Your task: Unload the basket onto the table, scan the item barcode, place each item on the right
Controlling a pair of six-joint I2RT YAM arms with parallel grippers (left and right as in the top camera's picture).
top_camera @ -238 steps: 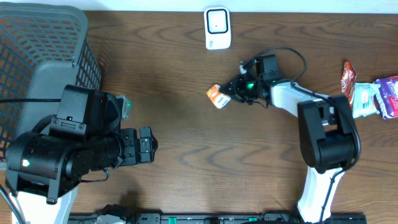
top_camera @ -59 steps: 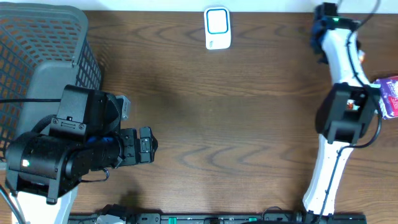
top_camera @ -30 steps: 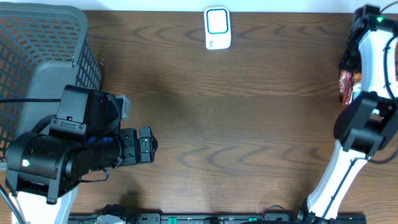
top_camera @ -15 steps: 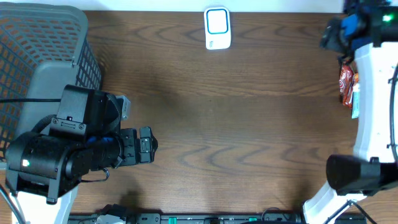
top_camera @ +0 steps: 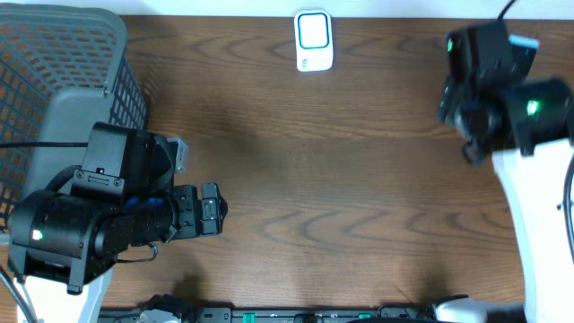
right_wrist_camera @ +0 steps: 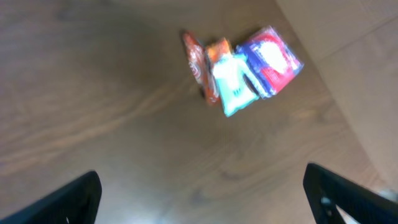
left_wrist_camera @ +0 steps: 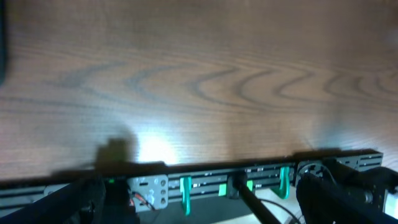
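Nearest, along the table's [top_camera: 341,179] front edge, runs a black rail [left_wrist_camera: 205,183] with green clips, partly in shadow. The left wrist view shows the left fingers [left_wrist_camera: 62,202] only as dark tips in the bottom corners, spread wide with the rail and some cables between them. From overhead the bulky black left arm [top_camera: 99,215] covers the near part of a mesh basket [top_camera: 54,54], which is cut off at the left edge; what lies inside it cannot be made out.

The right fingers [right_wrist_camera: 348,196] are likewise just dark tips at the corners, released and wide apart, high over the table. Well beyond them lie the packets [right_wrist_camera: 239,68], bunched and touching near the table's right edge: a red one, an orange one, a teal one and a purple one. The view is blurred, so no print or barcode can be read. From overhead the right arm [top_camera: 502,90], itself blurred and cut off at the right, hides the packets entirely.

Farthest, the white scanner [top_camera: 314,40] sits at the back edge, well apart from both arms.
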